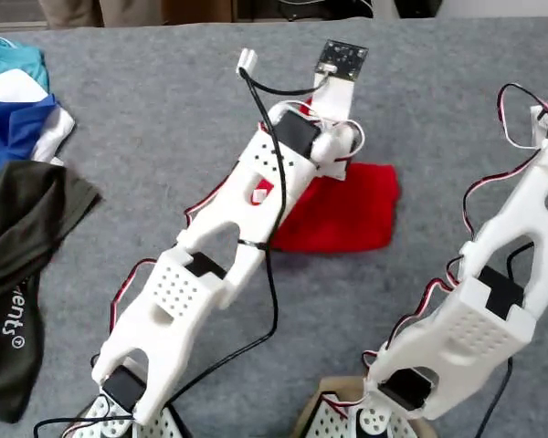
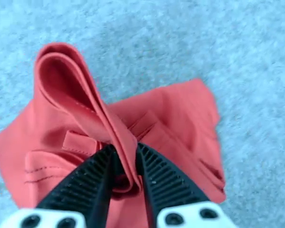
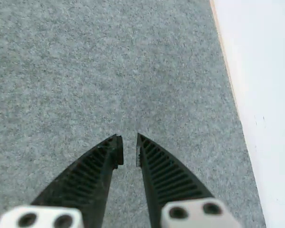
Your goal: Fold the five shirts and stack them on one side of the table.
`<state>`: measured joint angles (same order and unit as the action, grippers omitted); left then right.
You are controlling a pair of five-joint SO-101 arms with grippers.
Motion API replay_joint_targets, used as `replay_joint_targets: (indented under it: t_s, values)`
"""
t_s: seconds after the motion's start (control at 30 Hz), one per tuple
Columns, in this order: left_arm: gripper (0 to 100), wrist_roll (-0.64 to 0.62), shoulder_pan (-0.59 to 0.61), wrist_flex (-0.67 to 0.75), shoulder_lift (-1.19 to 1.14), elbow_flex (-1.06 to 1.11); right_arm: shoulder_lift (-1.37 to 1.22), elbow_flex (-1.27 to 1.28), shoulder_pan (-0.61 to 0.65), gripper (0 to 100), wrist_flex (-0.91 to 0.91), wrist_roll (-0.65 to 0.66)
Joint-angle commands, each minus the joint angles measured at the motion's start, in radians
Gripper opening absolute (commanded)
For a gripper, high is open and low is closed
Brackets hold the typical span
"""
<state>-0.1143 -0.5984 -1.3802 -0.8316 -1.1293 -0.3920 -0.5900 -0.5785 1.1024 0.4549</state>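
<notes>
Only writing I can spot is some white print on the dark shirt (image 1: 14, 360). It lies at the tabletop's (image 1: 164, 100) left edge, heaped with a blue shirt (image 1: 14, 132) and a teal shirt (image 1: 14, 57), and the print is partly cut off by a fold. The red shirt (image 1: 347, 214) sits mid-tabletop, half hidden under the left arm (image 1: 247, 196). The left pincer (image 2: 126, 151) is clamped on a raised fold of it. The right pincer (image 3: 128, 140) hangs over bare tabletop, tips nearly together, gripping nothing.

White perforated plastic arms (image 1: 256, 196) with black servos (image 1: 297, 132), red, white and black cables (image 1: 272, 292), ribbed black jaws.
</notes>
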Motion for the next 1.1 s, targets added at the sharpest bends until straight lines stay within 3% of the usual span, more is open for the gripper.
replay_joint_targets:
  t_s: [0.0, 0.7, 1.07]
  values:
    - [2, -0.008, -0.040, 0.057, 0.068, 0.012, 0.010, -0.058, -0.016, 7.6, -0.005, 0.000]
    - [2, -0.008, -0.158, 0.152, 0.008, 0.011, 0.012, -0.128, -0.140, 7.6, -0.017, -0.043]
    - [2, -0.008, -0.196, 0.239, -0.064, 0.011, 0.012, -0.128, -0.147, 7.6, -0.025, -0.043]
